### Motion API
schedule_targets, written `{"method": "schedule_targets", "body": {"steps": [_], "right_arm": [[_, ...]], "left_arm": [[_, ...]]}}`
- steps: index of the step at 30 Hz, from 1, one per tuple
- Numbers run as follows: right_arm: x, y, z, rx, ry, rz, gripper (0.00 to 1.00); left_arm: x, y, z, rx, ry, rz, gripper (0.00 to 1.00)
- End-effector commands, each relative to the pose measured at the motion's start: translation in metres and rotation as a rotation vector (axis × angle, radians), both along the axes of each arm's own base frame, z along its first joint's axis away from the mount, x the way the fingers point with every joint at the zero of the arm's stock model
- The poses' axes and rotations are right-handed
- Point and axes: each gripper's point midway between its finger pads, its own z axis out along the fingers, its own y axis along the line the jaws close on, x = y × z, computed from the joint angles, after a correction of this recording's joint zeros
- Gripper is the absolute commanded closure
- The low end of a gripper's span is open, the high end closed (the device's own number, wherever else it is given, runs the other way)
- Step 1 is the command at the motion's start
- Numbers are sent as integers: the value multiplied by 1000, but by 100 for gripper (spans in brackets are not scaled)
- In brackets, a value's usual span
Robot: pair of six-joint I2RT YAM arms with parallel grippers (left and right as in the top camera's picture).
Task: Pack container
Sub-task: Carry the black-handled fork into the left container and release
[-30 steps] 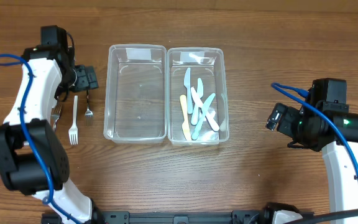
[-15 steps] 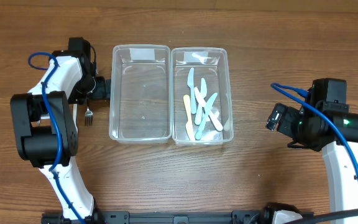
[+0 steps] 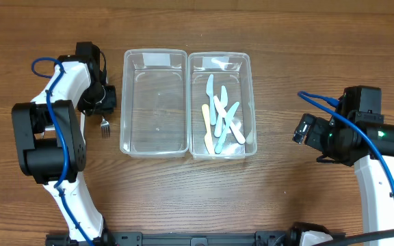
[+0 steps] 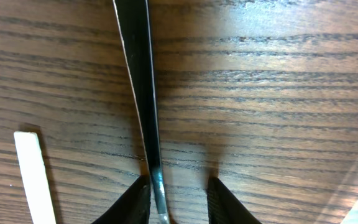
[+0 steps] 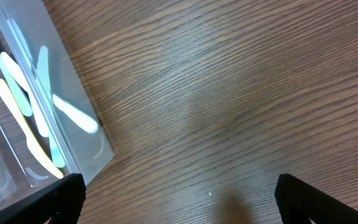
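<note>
Your left gripper (image 4: pixel 178 200) has its jaws partly closed around the thin shiny metal fork (image 4: pixel 143 93), but only one finger touches the handle. The fork could twist or slip out when you lift it. It lies on the wooden table (image 3: pixel 286 55) just beside the empty clear plastic box (image 3: pixel 124 102), long way along the box's long side, prongs pointing toward your base. Your right gripper (image 5: pixel 179 199) is wide open, holding nothing.

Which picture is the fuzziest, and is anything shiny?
Right wrist view: fuzziest, the knives look soft and washed out behind the clear container wall. Left wrist view: sharp wood grain on the table, a bright glint down the dark fork handle. Overhead view: even light, fairly sharp.
</note>
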Motion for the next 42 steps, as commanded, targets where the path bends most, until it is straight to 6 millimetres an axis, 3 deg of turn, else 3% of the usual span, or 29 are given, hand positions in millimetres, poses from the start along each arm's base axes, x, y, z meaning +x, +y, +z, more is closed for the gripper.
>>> {"method": "schedule_targets", "body": {"steps": [1,7,11,13,15,18,19,22,24,25,28,30,32,37,41,42], "right_arm": [[0,1,1,-1,-9,10,0],[0,1,2,-1,-10,10,0],[0,1,2,-1,-10,10,0],[1,1,2,-1,-10,10,0],[1,1,2,-1,-10,10,0],[1,1,2,-1,-10,10,0],[0,1,2,-1,-10,10,0],[1,1,2,-1,-10,10,0],[0,2,1,0,-10,10,0],[0,2,2,0,-10,10,0],[0,3,2,7,-10,12,0],[0,3,2,7,-10,12,0],[-1,3,1,8,-5,12,0],[-1,3,1,9,-3,12,0],[-2,4,1,12,1,13,0],[-2,4,1,15,0,15,0]], "left_arm": [[-5,-5,-15,-13,44,-11,85],[-5,-5,-15,-13,44,-11,96],[-4,-5,-14,-13,38,-11,96],[0,-4,-1,-9,13,2,96],[7,-3,26,-4,-40,9,96],[17,-3,87,3,-162,15,96],[18,-6,119,5,-223,22,96],[16,-35,209,10,-431,-22,96],[7,-58,243,42,-521,-52,96],[4,-69,249,45,-540,-67,96],[-2,-115,239,7,-520,-140,96],[0,-138,211,-7,-466,-167,96],[3,-156,169,-11,-381,-205,96],[1,-171,88,-37,-179,-228,96],[1,-173,67,-35,-135,-229,96],[4,-173,69,-37,-147,-233,71]]}}
